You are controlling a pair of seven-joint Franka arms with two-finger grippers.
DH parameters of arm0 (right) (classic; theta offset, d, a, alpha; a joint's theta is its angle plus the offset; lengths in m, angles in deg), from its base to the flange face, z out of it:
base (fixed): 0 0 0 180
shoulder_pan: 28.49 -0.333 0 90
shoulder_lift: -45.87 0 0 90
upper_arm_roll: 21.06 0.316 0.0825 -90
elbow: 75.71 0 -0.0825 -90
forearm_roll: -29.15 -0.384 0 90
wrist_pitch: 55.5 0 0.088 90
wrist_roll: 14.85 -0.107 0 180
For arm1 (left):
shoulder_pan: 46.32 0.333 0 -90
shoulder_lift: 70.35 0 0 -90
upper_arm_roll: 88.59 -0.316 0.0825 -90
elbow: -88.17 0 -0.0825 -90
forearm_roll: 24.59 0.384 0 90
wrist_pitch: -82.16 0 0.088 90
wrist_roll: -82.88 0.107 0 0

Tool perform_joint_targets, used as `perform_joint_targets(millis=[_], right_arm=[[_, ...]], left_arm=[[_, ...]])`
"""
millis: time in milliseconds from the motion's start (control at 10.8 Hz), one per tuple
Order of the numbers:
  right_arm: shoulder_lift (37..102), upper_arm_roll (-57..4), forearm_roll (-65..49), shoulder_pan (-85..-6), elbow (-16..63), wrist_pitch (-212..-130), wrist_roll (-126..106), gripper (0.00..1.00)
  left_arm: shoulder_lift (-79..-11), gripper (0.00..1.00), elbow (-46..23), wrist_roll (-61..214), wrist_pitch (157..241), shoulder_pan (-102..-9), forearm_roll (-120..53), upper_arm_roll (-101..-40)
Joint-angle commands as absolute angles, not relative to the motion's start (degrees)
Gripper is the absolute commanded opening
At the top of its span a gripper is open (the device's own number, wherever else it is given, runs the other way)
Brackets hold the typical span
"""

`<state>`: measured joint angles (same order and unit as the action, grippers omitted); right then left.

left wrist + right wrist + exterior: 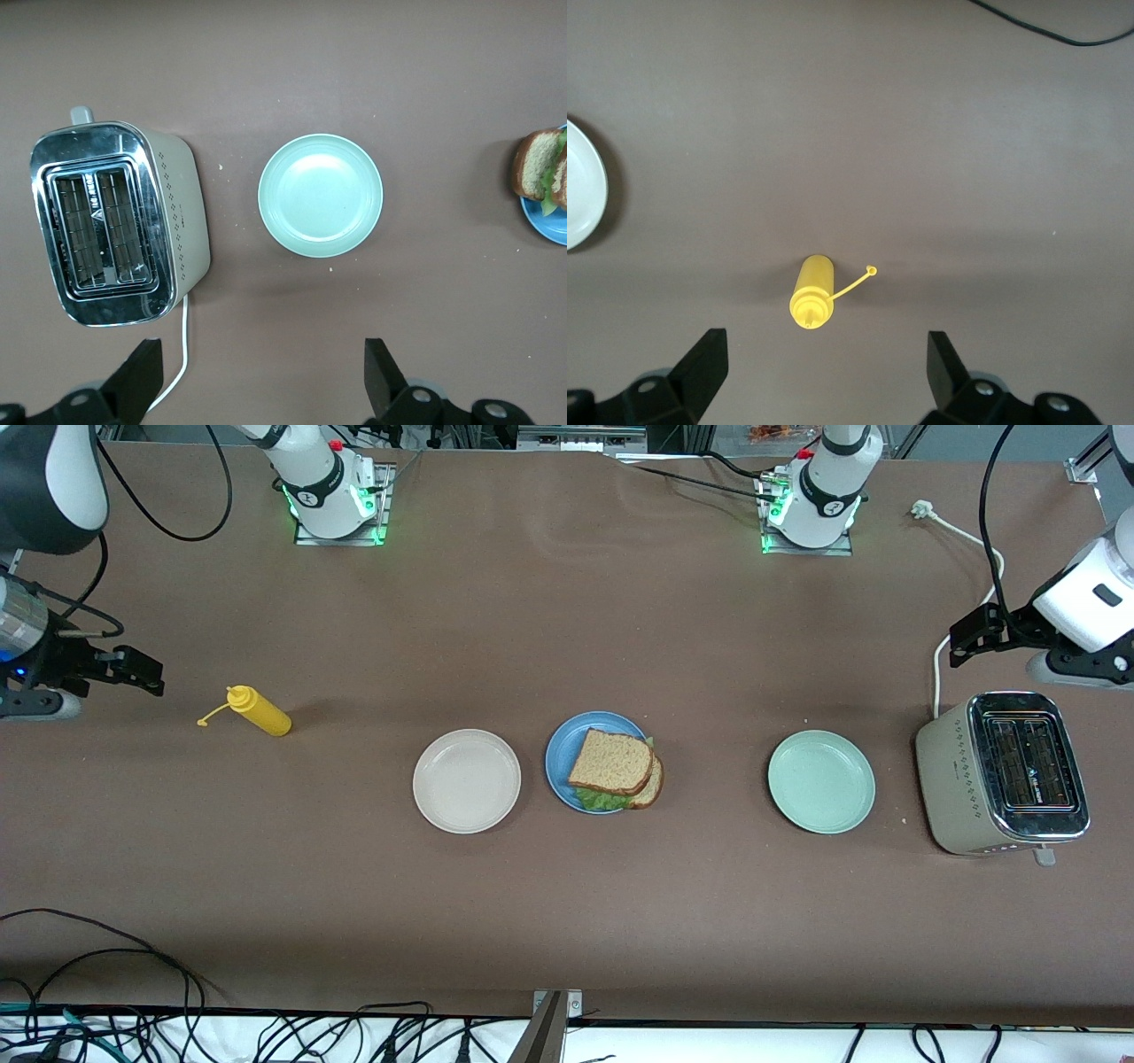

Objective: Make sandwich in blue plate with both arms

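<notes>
In the front view, the sandwich (617, 770) is sitting on the blue plate (563, 759), between the beige plate (466, 780) and the mint-green plate (821, 781). The top slice is lying skewed, so the lower slice and lettuce are peeking out (worth squaring up if anything remains). The left gripper (973, 636) is hanging above the toaster (1004, 772); the right gripper (133, 671) is hovering near the mustard bottle (259, 711).

In the left wrist view, the left gripper (262, 376) is showing its fingers spread wide and empty, looking down on toaster and mint-green plate.

In the right wrist view, the right gripper (824, 372) is likewise gaping, carrying nothing. Assembly looks finished, so both arms are best staying clear.
</notes>
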<state>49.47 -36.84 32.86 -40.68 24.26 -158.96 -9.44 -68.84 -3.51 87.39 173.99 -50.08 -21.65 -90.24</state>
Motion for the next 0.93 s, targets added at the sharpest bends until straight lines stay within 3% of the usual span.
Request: perform_joint_targets(millis=[0,185,833], right_arm=[[43.51,-36.88,34.34,-41.41,25.37,-154.06,-13.44,1.00],[42.62,-36.62,34.25,-41.41,22.91,-146.31,-13.70,1.00],[43.58,-37.67,34.07,-41.23,21.50,-146.72,-13.53,1.00]], left_arm=[[-72.89,1.00,-6.66,85.34,174.36,-45.55,-23.25,-85.99],[-72.81,1.00,-6.49,85.34,173.40,-45.70,-23.62,-85.60],[-72.11,1.00,-5.43,83.14,168.56,-45.79,-23.80,-85.25]])
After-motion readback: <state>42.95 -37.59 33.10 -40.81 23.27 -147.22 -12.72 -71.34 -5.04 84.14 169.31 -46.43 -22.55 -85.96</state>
